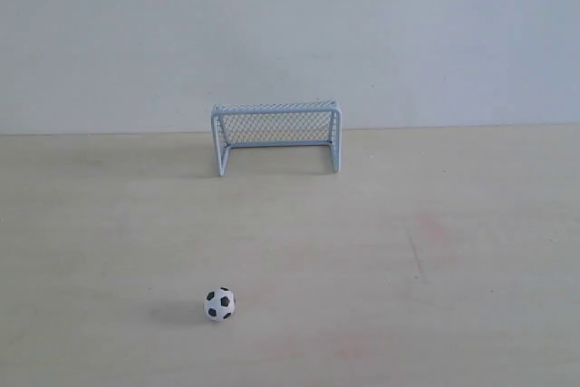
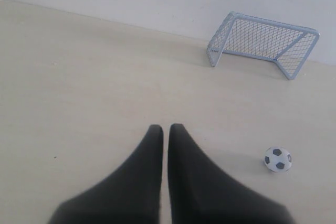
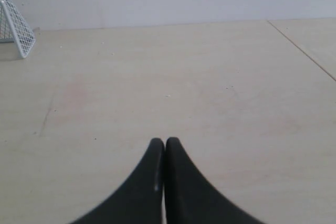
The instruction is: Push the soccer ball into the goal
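Observation:
The soccer ball (image 1: 219, 304) is small, white with black patches, and rests on the pale wooden table near the front, left of centre. The goal (image 1: 276, 136) stands at the back by the wall, its mouth facing the ball. In the left wrist view, my left gripper (image 2: 165, 128) is shut with nothing in it, and the soccer ball (image 2: 277, 159) lies off to one side of it, apart from the fingers, with the goal (image 2: 265, 43) farther off. My right gripper (image 3: 165, 141) is shut and empty; only a corner of the goal (image 3: 16, 24) shows there. Neither gripper appears in the exterior view.
The pale wooden table (image 1: 435, 251) runs back to a plain white wall (image 1: 362, 24). A table seam or edge (image 3: 302, 48) crosses the right wrist view at one side.

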